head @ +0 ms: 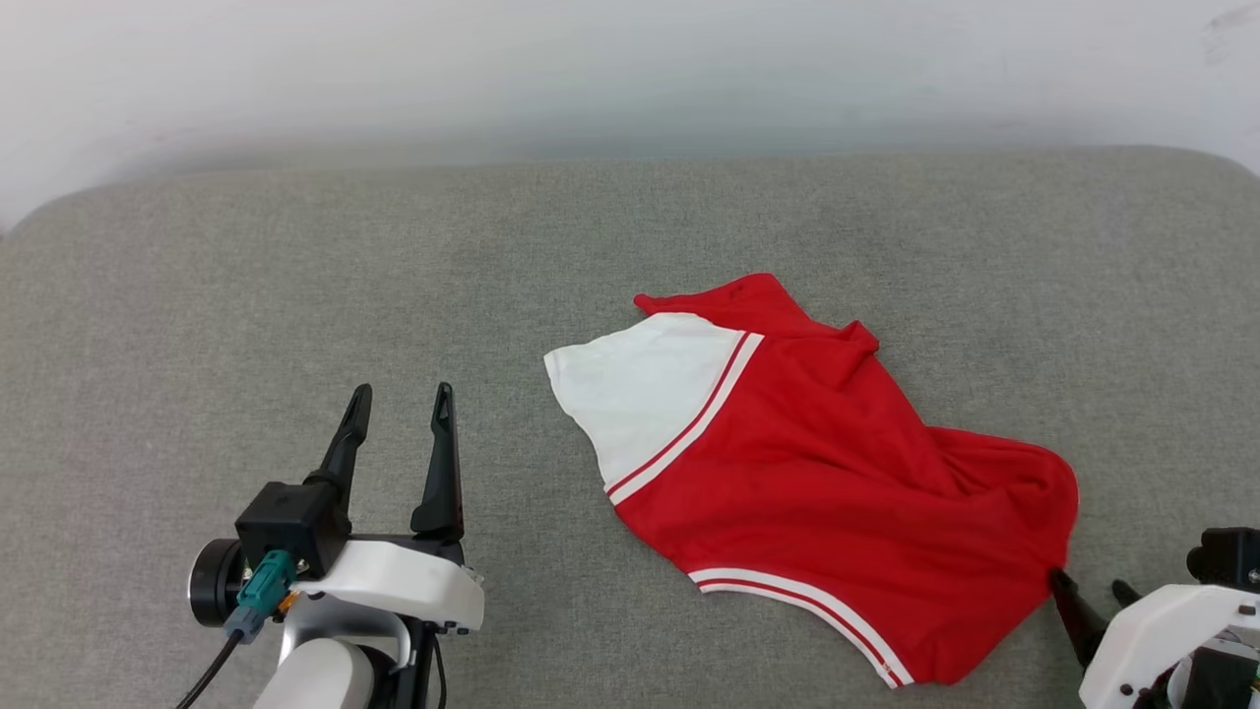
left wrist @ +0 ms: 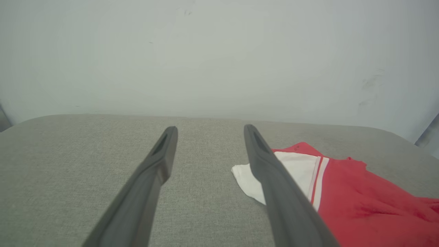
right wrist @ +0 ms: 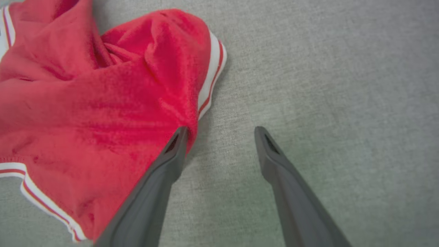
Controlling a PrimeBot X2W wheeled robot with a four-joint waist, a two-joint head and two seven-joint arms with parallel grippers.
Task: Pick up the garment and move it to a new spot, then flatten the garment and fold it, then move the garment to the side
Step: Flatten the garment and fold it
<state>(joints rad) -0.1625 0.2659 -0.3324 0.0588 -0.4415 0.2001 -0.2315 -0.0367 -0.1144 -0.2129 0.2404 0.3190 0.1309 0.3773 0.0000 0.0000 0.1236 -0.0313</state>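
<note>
Your left gripper (head: 404,389) and right gripper (head: 1086,581) gape empty by the rumpled red white-sleeved jersey T-shirt (head: 817,463); flattening looks next: pinch corners.

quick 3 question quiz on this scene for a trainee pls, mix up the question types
1. True or false: the left claw is shut on the shirt.
2. Which colour is the sleeve that lies on top? A white, B black, C blue.
3. Short answer: which claw has its fingertips nearer the shirt?

Key
1. False: it stands open, apart from the shirt.
2. A.
3. The right claw; it is open, with one fingertip at the shirt's edge.
</note>
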